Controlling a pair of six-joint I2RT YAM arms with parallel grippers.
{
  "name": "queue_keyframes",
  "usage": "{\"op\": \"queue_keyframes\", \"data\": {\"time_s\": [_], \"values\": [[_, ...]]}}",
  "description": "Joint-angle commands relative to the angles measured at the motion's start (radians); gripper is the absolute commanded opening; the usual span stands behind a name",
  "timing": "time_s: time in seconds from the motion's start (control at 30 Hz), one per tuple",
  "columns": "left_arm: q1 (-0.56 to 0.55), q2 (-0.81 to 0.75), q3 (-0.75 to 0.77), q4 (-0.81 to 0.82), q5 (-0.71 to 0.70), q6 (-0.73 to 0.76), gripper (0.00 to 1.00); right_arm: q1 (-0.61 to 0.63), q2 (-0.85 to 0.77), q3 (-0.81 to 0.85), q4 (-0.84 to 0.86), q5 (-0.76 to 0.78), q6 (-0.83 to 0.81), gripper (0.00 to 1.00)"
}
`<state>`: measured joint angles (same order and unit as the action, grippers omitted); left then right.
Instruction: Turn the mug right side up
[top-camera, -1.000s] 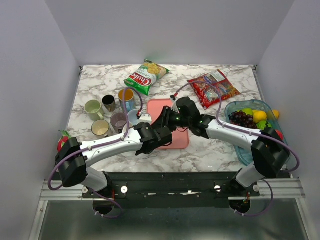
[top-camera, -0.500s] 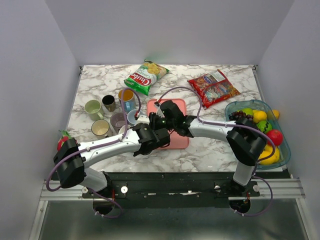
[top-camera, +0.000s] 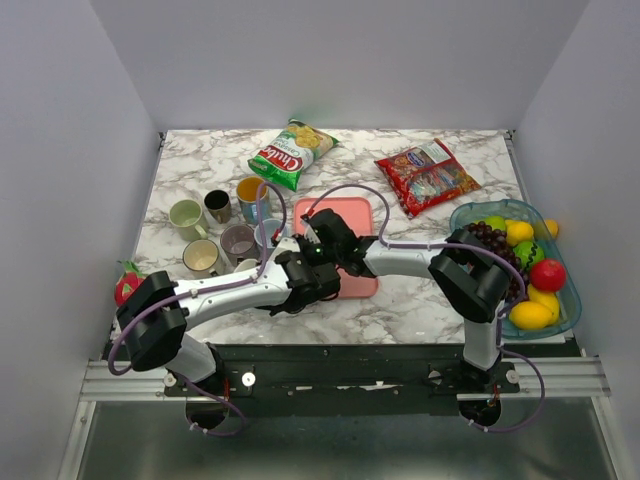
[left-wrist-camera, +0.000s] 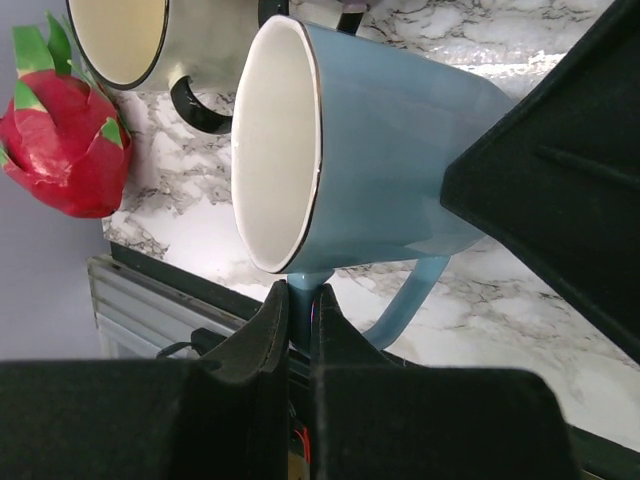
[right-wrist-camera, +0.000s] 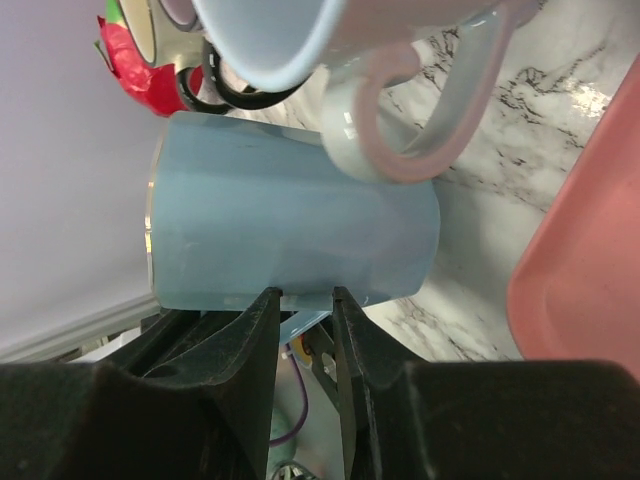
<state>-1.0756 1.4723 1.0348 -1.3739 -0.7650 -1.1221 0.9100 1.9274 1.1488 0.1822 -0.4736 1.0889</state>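
A light blue mug (left-wrist-camera: 380, 150) with a white inside lies on its side, mouth toward the table's near left. My left gripper (left-wrist-camera: 298, 300) is shut on the top of its handle, just under the rim. In the right wrist view the mug's wall (right-wrist-camera: 290, 230) rests against the tips of my right gripper (right-wrist-camera: 306, 295). Its jaws stand a narrow gap apart with nothing between them. In the top view both grippers meet left of the tray, the left (top-camera: 303, 278) and the right (top-camera: 318, 240), and the mug is mostly hidden under them.
Several upright mugs stand close on the left: a pale one (top-camera: 268, 233), a lavender one (top-camera: 238, 241) and a cream one (top-camera: 200, 257). A pink tray (top-camera: 355, 212) lies just right. A dragon fruit (top-camera: 125, 283), two snack bags (top-camera: 293, 150) and a fruit bowl (top-camera: 560, 315) sit further off.
My right arm has swung left from over the pink tray, bringing its gripper against the blue mug. The left gripper has shifted slightly with the mug in it.
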Motion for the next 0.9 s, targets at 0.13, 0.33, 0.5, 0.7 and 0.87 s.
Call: {"op": "queue_keyframes", "data": {"time_s": [0.13, 0.33, 0.5, 0.7, 0.87], "values": [[-0.009, 0.025, -0.005, 0.016, -0.048, -0.001, 0.14, 0.009, 0.038, -0.014, 0.045, -0.003, 0.023, 0.35], [-0.036, 0.028, 0.024, 0.030, -0.049, 0.018, 0.20, 0.009, 0.038, -0.038, 0.051, 0.004, 0.031, 0.34], [-0.063, 0.062, 0.065, 0.027, -0.051, 0.019, 0.19, 0.010, 0.038, -0.063, 0.060, 0.012, 0.042, 0.30], [-0.092, 0.100, 0.082, 0.026, -0.042, 0.005, 0.19, 0.010, 0.025, -0.083, 0.056, 0.026, 0.037, 0.29], [-0.115, 0.097, 0.085, 0.025, -0.036, -0.007, 0.22, 0.010, 0.015, -0.100, 0.048, 0.047, 0.045, 0.29]]}}
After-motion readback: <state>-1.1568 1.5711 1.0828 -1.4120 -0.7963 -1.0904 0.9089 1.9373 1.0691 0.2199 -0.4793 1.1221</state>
